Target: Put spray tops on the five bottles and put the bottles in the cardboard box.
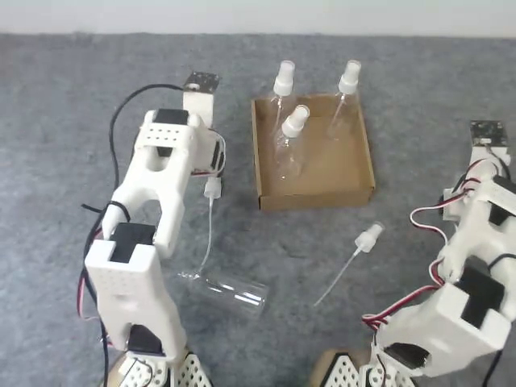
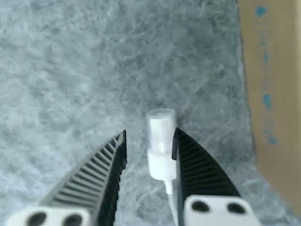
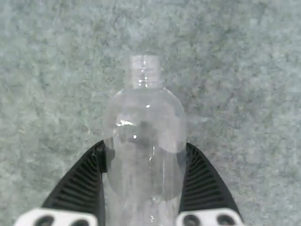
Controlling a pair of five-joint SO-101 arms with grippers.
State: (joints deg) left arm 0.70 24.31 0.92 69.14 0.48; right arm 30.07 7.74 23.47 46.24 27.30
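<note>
**High view.** The left arm (image 1: 165, 169) stretches over the grey mat (image 1: 64, 97) toward the cardboard box (image 1: 318, 196). A spray top (image 1: 212, 189) sits at the arm's far end, just beside the box's near left corner. Its thin tube trails back toward the neck of a clear bottle (image 1: 235, 292) lying on its side on the mat. The box holds three capped bottles (image 1: 292, 137), two leaning on the far wall and one nearer the middle. A second spray top (image 1: 368, 239) lies loose on the mat between the box and the right arm (image 1: 476, 242), apart from both.

**Left wrist view.** The left gripper (image 2: 149, 133) is partly open. The spray top (image 2: 161, 141) is between its fingers, cap end pointing away from the wrist. One finger (image 2: 190, 162) touches the top's side. The other finger (image 2: 110, 162) stands off with a visible gap, so the top is bracketed but not clamped. I cannot tell whether the top rests on the mat or hangs clear of it. The box wall (image 2: 268, 94) runs close along one side.

**Right wrist view.** The right gripper (image 3: 145, 145) is closed around the body of an uncapped bottle (image 3: 143, 117), with a finger pressing each flank. The threaded neck is bare and points away from the wrist, over the mat (image 3: 47, 56).
</note>
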